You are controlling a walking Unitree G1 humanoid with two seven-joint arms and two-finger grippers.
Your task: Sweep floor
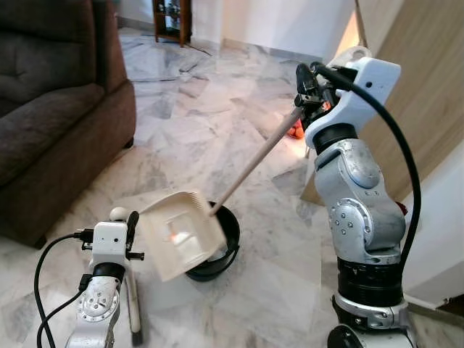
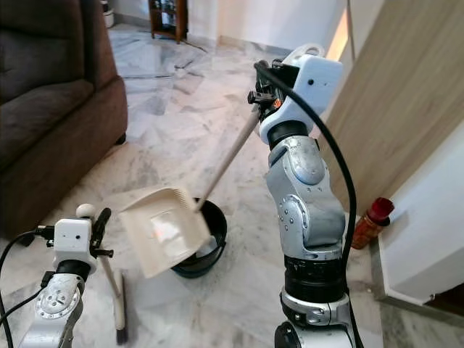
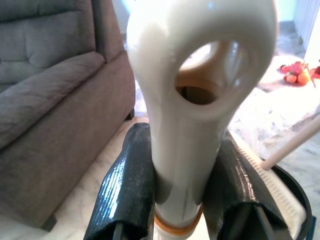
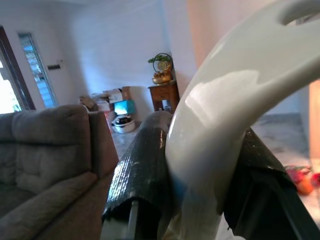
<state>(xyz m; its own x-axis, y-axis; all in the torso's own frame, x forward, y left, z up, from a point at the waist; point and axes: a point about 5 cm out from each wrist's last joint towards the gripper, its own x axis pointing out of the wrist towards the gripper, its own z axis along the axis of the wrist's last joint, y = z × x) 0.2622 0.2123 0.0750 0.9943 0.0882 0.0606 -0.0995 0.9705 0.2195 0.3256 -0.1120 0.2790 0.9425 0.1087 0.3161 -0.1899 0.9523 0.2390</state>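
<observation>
Right gripper [image 1: 310, 94] jaws clenched on the dustpan [image 1: 180, 233] handle top. The long axis runs from 1 o'clock down to 7 o'clock, and the pan is tilted over the black bin [image 1: 217, 246] at centre. Left gripper [image 1: 125, 230] jaws grasp the broom [image 2: 110, 279], upright at 8 o'clock. Judgement: tipping depends on the pan mouth staying above the bin.

Left gripper [image 3: 182, 200] clamps broom handle [image 3: 195, 100].
</observation>
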